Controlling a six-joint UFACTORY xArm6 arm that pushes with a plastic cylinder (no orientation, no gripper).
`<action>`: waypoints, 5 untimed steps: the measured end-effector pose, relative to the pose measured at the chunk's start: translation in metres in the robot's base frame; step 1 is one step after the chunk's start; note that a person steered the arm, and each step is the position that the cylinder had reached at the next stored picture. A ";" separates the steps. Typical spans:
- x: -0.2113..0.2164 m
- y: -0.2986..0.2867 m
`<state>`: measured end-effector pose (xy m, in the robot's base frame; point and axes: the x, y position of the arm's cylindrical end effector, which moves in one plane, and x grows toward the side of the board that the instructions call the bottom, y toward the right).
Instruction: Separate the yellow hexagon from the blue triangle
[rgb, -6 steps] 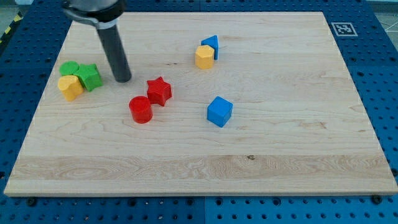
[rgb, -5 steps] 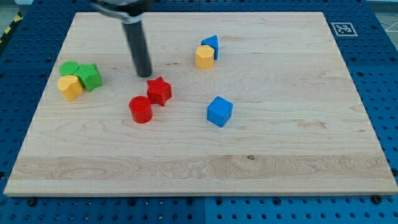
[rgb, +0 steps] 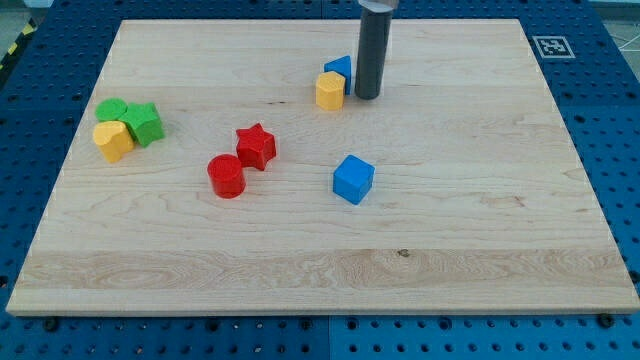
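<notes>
Pale wood forms the counter (rgb: 450, 230), framed by a blue pegboard (rgb: 620, 120). At the view's left a green round block (rgb: 110, 108), a green block (rgb: 146, 123) and a yellow block (rgb: 113, 140) huddle together. Next come a red cylinder (rgb: 226, 176) and red star (rgb: 256, 146). The yellow hexagon (rgb: 329, 90) touches the blue triangle (rgb: 339, 70); my tip (rgb: 367, 96), with no pincer, stands just right of both. A blue cube (rgb: 353, 179) sits below.

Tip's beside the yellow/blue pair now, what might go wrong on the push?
My tip sits at the view's right of the blue triangle, which touches the yellow hexagon. Pushing toward the view's left may move both together, not separate them. A long shove could also send them toward the red star.
</notes>
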<state>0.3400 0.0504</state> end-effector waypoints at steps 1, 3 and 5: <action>-0.001 -0.019; 0.022 -0.051; 0.038 -0.104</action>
